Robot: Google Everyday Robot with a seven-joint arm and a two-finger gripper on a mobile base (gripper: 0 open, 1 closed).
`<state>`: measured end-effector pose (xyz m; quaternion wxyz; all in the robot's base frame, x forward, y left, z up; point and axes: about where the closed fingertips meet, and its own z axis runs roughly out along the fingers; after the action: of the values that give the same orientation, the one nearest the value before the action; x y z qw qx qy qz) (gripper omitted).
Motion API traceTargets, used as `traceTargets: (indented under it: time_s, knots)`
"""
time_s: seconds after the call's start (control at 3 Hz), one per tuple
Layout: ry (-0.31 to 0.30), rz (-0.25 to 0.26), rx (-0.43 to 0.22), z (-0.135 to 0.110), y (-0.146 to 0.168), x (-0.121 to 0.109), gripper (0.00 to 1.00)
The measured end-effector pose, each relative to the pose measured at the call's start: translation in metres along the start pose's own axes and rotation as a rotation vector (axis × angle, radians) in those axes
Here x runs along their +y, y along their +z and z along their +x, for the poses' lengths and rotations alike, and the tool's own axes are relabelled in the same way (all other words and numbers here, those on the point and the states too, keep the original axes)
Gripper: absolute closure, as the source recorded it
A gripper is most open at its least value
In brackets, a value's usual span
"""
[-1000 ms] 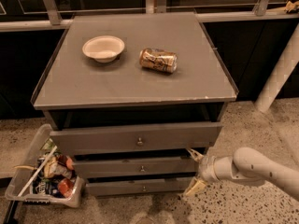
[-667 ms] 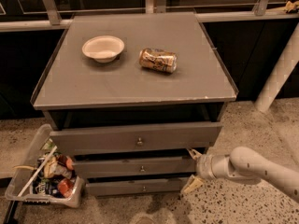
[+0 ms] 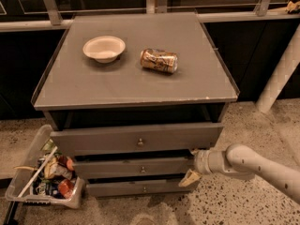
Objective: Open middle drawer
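Where the middle drawer (image 3: 136,167) ends at right, the gripper (image 3: 191,165) sits.

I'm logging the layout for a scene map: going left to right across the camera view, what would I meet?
Plastic bin of trash → white bowl → tipped can → gripper, at the right end of the middle drawer → white pole.

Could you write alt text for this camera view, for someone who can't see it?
A robot's hand sits at the right end of the middle drawer of a grey cabinet; a bowl and a tipped can lie on top.
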<state>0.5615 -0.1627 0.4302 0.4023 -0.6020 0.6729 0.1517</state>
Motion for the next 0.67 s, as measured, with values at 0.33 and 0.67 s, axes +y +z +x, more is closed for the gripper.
traceTargets:
  time_s: [0.33,0.67]
  knots:
    - [-0.005,0.005,0.035,0.0135,0.0199,0.0002,0.00]
    - [-0.005,0.006,0.035,0.0136,0.0202,-0.0001,0.00]
